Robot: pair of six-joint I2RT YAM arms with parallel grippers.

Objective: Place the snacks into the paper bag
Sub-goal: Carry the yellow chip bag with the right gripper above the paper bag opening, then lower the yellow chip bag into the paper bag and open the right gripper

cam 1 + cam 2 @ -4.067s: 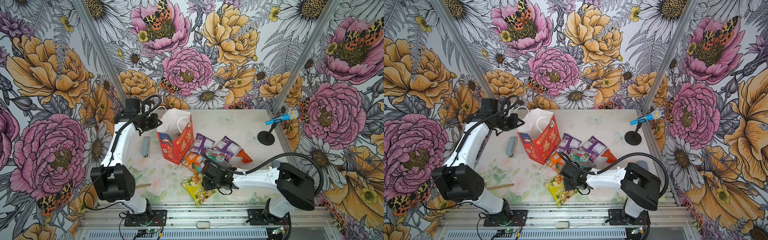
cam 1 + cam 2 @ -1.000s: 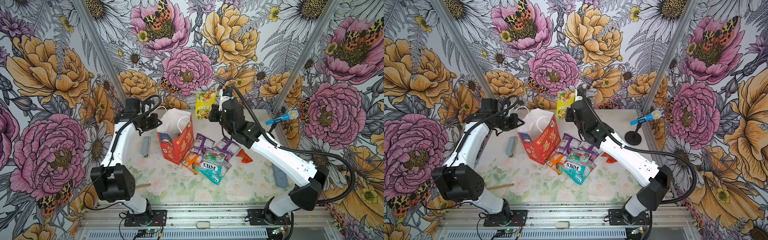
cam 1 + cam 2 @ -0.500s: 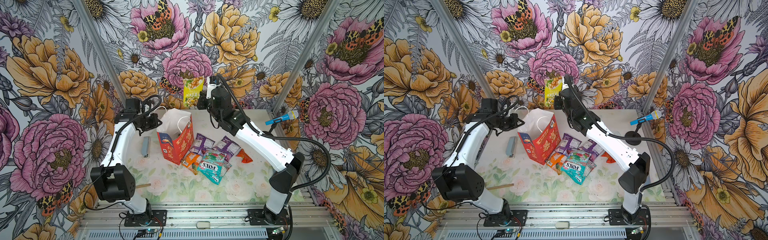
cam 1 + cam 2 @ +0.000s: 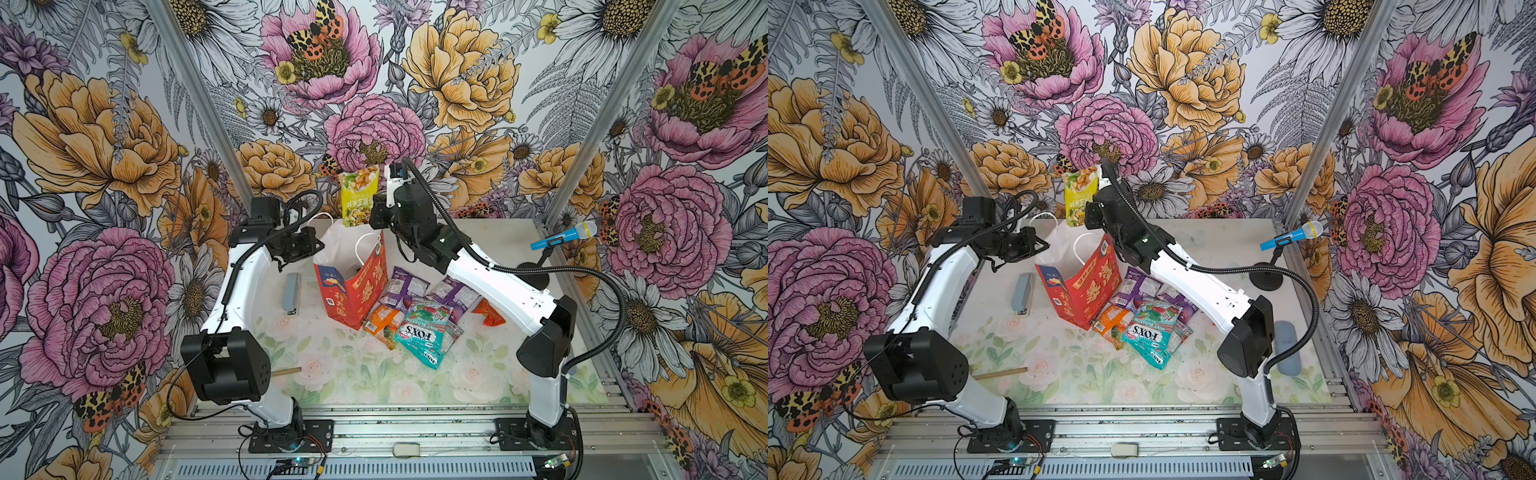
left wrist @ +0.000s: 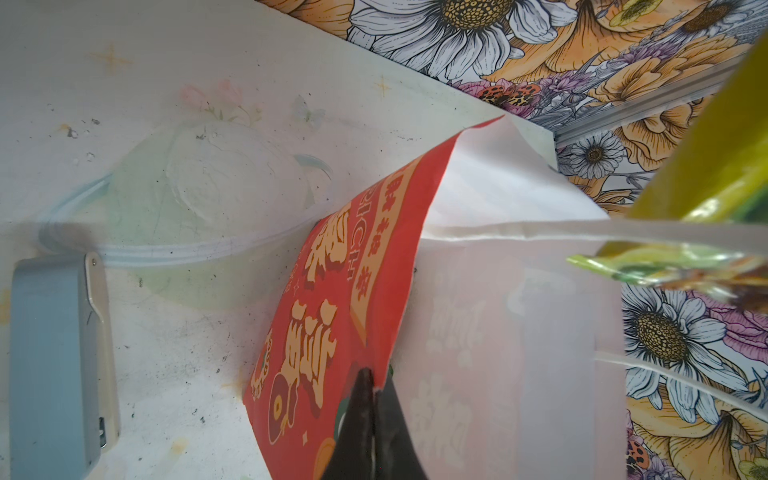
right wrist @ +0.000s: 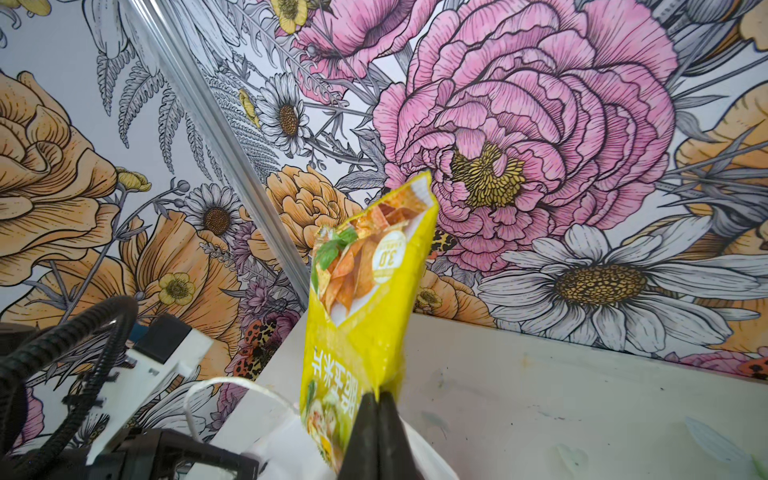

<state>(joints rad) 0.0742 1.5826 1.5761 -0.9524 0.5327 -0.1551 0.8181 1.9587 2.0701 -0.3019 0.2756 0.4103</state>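
— Why was the yellow packet (image 4: 358,195) up there?
— My right jaws pinched its edge, poising it over the paper bag (image 4: 353,291) for the drop. My left jaws, clamped on the rim, held the mouth open. Other snacks (image 4: 419,320) lay beside it on the counter (image 4: 332,370).

Paper bag (image 4: 365,291) mouth open, snack pile (image 4: 428,328) crowding its right side, open table (image 4: 353,374) in front
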